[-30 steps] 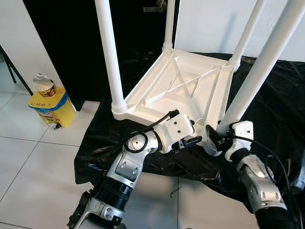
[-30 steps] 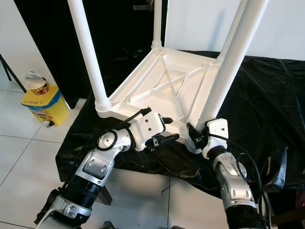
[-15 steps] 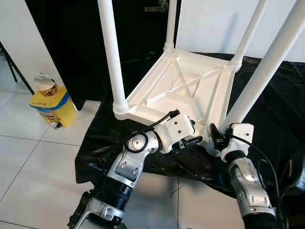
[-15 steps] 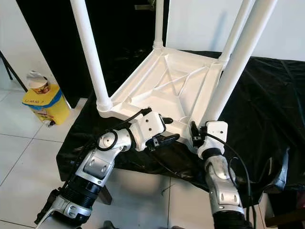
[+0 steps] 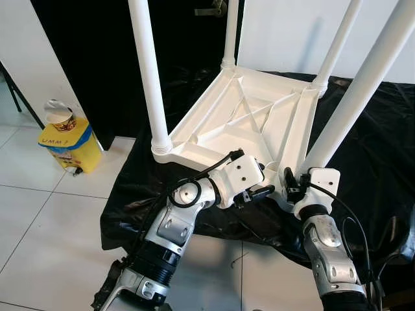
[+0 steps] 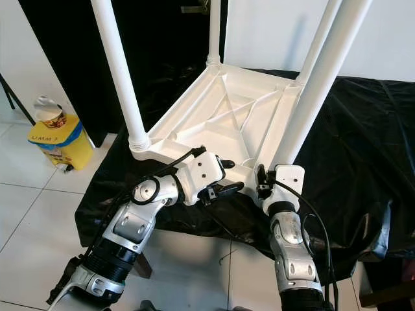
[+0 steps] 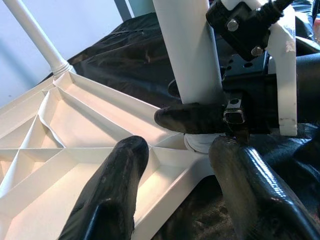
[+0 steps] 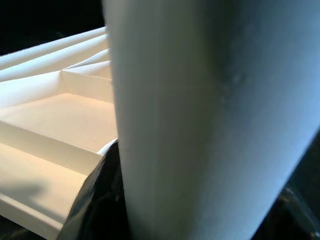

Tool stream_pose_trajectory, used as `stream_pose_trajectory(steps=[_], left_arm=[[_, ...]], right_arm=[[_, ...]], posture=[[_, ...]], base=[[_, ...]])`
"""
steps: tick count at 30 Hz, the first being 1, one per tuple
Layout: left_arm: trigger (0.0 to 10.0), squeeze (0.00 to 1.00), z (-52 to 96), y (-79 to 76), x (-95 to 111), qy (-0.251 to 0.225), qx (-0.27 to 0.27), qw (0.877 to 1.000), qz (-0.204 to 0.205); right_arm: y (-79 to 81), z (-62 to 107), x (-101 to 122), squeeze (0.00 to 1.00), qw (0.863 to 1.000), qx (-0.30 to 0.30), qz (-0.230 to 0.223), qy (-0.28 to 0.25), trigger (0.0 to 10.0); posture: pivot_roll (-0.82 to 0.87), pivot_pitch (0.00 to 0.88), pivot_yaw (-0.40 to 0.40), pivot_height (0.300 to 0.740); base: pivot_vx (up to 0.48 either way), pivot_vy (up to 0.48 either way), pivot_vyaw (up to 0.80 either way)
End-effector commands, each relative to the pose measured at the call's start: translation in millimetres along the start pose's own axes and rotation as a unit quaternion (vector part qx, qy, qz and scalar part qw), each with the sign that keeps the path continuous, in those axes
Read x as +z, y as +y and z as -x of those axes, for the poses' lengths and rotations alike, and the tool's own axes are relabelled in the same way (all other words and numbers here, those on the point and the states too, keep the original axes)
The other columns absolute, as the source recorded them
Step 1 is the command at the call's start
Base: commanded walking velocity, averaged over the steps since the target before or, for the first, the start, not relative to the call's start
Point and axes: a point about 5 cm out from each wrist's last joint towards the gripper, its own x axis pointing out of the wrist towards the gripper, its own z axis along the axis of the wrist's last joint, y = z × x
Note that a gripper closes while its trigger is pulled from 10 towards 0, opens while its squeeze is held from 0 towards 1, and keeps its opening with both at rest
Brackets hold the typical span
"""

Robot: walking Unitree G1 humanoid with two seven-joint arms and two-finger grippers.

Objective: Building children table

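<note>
An upturned white children's table (image 5: pixel 246 120) is lying top-down on a black sheet (image 5: pixel 369 142), its four legs pointing up. The near right leg (image 5: pixel 363 91) is standing in the table's near right corner, and the right gripper (image 5: pixel 290 188) is clamping it at the base: in the right wrist view the leg is sitting between the black fingers (image 8: pixel 95 200), pressed close to the camera. The left gripper (image 5: pixel 262 192) is hovering at the table's near edge, just beside that same corner, its fingers (image 7: pixel 112 195) spread apart with the ribbed underside rim lying between them. A yellow container (image 5: pixel 68 144) is standing on the tiled floor (image 5: pixel 45 220) off the sheet's left edge.
</note>
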Motion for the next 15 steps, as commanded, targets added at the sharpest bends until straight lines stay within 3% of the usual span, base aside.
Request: stream_pose_trajectory(steps=[1,10,14,15], left_arm=[[10.0,0.0,-1.8,6.6,-0.5,0.001,0.061,0.998,0.001],[10.0,0.0,-2.0,7.4,-0.4,0.001,0.062,0.998,0.001],[10.0,0.0,-2.3,7.8,0.0,0.0,0.061,0.998,0.0],[10.0,0.0,-2.5,8.1,0.2,-0.001,0.061,0.998,0.0]], right_arm=[[2.2,3.9,-7.3,1.0,1.0,0.012,0.006,0.019,10.0],[-5.5,8.4,1.6,1.0,0.999,0.047,0.013,-0.002,10.0],[-22.5,14.9,7.2,1.0,0.995,0.097,0.018,-0.004,10.0],[-28.2,15.1,8.7,0.64,0.993,0.117,0.02,-0.002,10.0]], posture=[[-0.06,0.01,-0.039,0.74],[-0.07,0.012,-0.035,0.74],[-0.07,0.013,-0.034,0.74],[-0.08,0.012,-0.031,0.74]], base=[[0.0,0.0,0.0],[0.0,0.0,0.0],[0.0,0.0,0.0],[0.0,0.0,0.0]])
